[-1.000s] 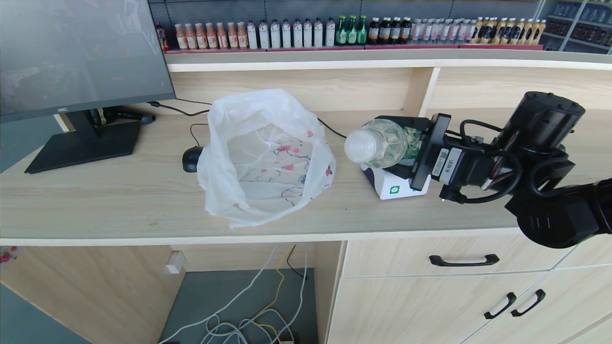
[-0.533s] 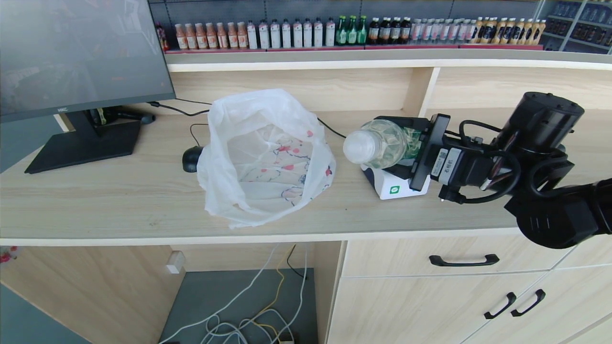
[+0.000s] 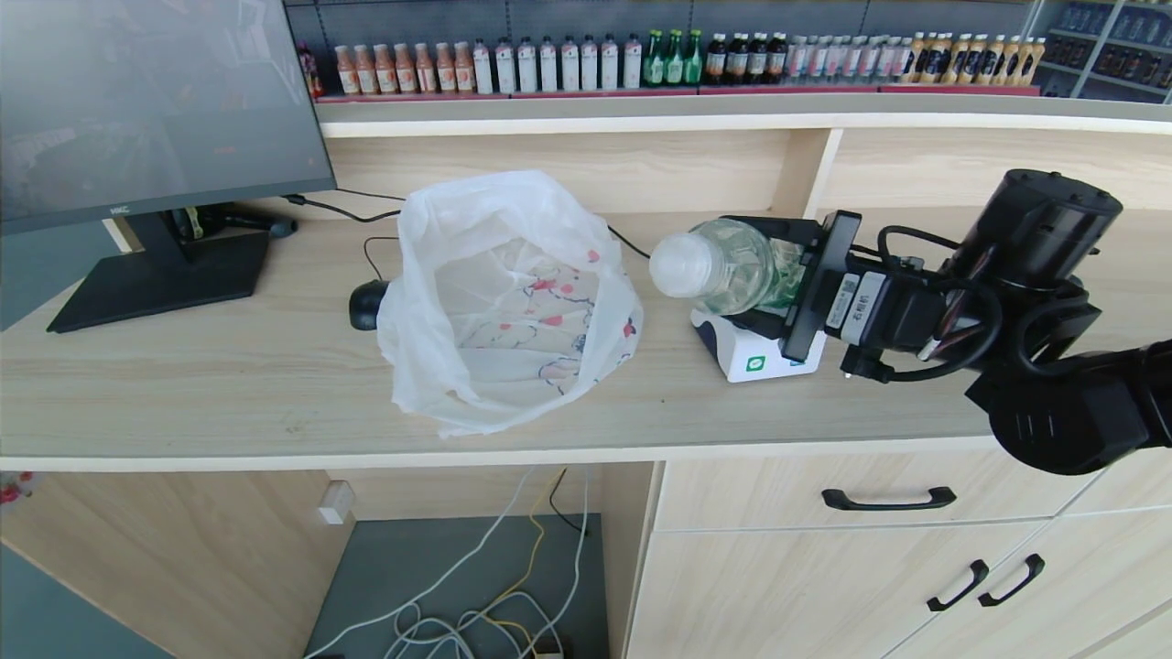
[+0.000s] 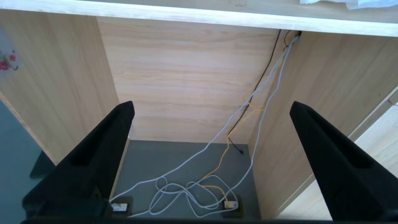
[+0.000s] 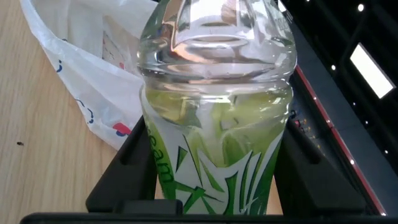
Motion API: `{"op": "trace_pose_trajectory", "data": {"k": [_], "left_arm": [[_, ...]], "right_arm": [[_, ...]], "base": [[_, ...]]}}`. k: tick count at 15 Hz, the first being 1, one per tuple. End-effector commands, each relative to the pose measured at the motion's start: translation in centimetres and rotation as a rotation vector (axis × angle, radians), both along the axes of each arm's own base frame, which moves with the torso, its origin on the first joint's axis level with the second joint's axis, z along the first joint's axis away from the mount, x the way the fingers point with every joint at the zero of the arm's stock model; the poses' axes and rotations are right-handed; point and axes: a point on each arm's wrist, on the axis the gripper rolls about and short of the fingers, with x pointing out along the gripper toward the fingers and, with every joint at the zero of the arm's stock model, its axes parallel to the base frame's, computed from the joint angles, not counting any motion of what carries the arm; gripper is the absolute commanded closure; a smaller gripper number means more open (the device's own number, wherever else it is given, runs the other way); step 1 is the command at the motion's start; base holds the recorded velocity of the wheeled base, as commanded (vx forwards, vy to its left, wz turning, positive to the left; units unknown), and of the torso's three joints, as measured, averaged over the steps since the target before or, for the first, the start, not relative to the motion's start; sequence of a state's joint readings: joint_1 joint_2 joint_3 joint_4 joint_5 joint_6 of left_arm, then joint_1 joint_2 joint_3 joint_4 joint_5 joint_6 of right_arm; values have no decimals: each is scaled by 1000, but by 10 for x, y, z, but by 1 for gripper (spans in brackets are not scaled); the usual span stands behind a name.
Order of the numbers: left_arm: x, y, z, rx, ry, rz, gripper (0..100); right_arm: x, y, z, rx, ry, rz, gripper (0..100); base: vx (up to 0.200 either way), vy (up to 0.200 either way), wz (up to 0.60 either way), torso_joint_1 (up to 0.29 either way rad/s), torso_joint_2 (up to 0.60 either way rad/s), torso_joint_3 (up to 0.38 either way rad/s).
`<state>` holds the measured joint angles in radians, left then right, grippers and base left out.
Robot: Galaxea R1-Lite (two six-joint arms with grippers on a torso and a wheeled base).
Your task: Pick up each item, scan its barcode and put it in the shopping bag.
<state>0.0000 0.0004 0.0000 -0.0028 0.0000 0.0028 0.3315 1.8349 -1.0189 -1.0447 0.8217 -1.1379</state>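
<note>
Far left, under the table's front edge, the left hand [image 4: 211, 112] is hanging released, its two dark fingers [image 4: 87, 162] spread wide apart and holding nothing. Beyond them, loose cables [image 4: 205, 186] are lying on the grey floor of the open recess.

On the table [image 3: 229, 384], a dark monitor [image 3: 156, 101] is standing at the left end on a flat black foot. To its right, a black mouse [image 3: 366, 304] is sitting just beside the shopping bag [image 3: 508, 302], partly hidden by the bag's wall. The bag, of thin white plastic with red and blue print, is standing with its mouth gaping upward.

Right of the bag, a clear bottle [image 3: 723, 265] with a green label is lying roughly level in the air, its rounded clear end pointing toward the bag. It is hovering directly over the scanner [image 3: 760, 352], a white-and-black unit resting on the table near the bag. Whether bottle and scanner are touching cannot be told.

The right hand [image 5: 217, 155] is clenched on the bottle, one finger pressing each side of the label, and its arm is reaching in from the far right.

Below the table on the right, drawers [image 3: 888, 499] with black handles are closed. Behind, a shelf [image 3: 678, 91] is carrying a row of drink bottles.
</note>
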Motion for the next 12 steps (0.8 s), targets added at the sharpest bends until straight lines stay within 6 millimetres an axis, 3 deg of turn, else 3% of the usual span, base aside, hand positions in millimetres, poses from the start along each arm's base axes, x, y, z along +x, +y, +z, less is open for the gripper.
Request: {"op": "trace_pose_trajectory", "data": {"k": [1,8,12], "left_arm": [[0,0,0,0,-1,0,0],[0,0,0,0,-1,0,0],[0,0,0,0,-1,0,0]], "right_arm": [[-7,4,14,27,-24,6,100],[-26,8,44,203,112,-20,100],[-32,6,54,464,279,-53,100]], "base": [[0,0,0,0,0,0],[0,0,0,0,0,0],[0,0,0,0,0,0]]}}
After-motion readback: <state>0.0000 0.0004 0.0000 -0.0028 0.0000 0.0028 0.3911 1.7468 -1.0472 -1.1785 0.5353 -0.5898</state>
